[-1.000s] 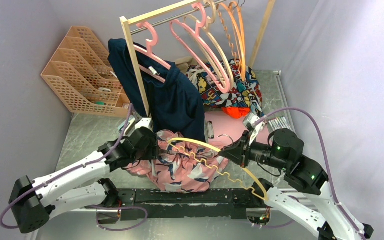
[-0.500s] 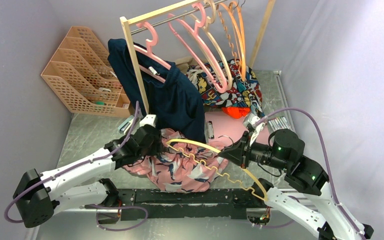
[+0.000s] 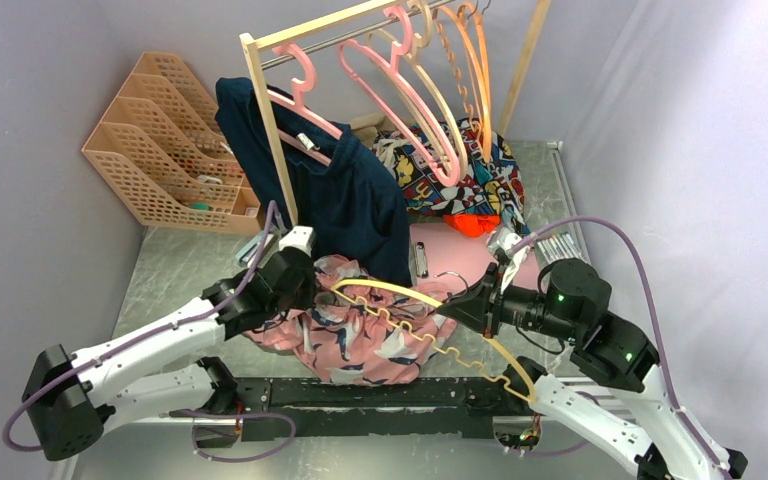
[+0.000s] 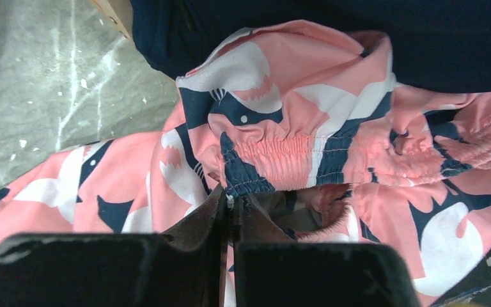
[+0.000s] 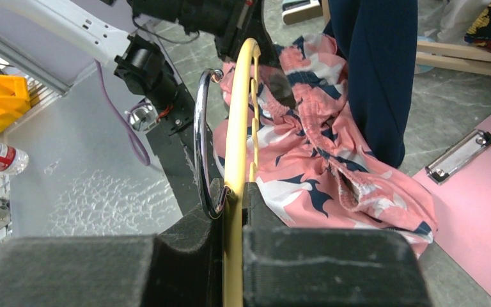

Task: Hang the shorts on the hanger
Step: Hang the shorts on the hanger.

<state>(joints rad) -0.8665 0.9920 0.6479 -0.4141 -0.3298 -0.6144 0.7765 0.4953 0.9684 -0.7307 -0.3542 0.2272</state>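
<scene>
Since the count comes first: one pair of shorts (image 3: 360, 348), one yellow hanger (image 5: 239, 109), two arms, both in use.

Nearest item: my right gripper (image 5: 233, 192) is pressed onto the hanger at its neck, beside the root of the silver hook (image 5: 199, 141). The hanger's long axis runs diagonally, one end close to my right base at the near edge, the other out to the far left above the shorts. Whether that end touches the cloth I cannot tell.

Next out: the shorts lie bunched on the table (image 3: 175, 270) between my arms, not on the hanger. My left gripper (image 4: 230, 204) is closed, pinching the edge of the elastic waistband, which runs across the left wrist view.

Obstructions: a navy garment (image 3: 350, 195) hangs from a pink hanger (image 3: 305, 105) directly behind the shorts, its hem over their far edge, and the wooden rack post (image 3: 272, 140) stands just beside my left wrist.

Further back: one pink clipboard (image 3: 460, 255), one cartoon-print cloth (image 3: 460, 180), one peach file organiser (image 3: 160, 140). On the rail, a second pink hanger (image 3: 405, 110), bare, then beige and orange ones (too overlapped for a firm count).
</scene>
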